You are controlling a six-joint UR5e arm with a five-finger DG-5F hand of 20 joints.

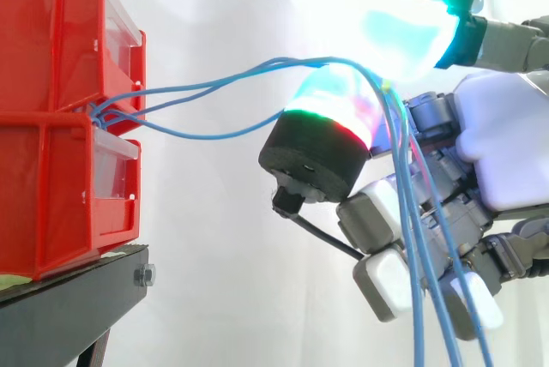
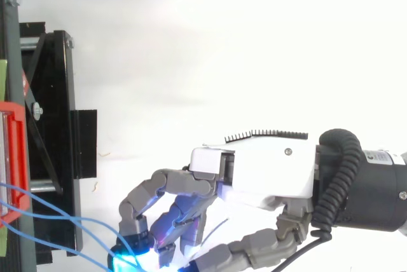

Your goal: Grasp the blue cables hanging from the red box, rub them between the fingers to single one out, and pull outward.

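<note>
1. I see the hand [image 1: 506,153] entering from the right with its fingers curled. Two glowing pads [image 1: 399,28] meet on the blue cables [image 1: 206,88] and pinch them.
2. Past the pinch, the cables drape over the lower pad and hang straight down in front of the palm.
3. Leftward, the cables run in a shallow sag to the red bins [image 1: 51,127] and enter at the seam between the upper and lower bin.
4. The bins sit stacked on the black stand [image 1: 69,311], with the white curtain [image 1: 214,255] behind.
</note>
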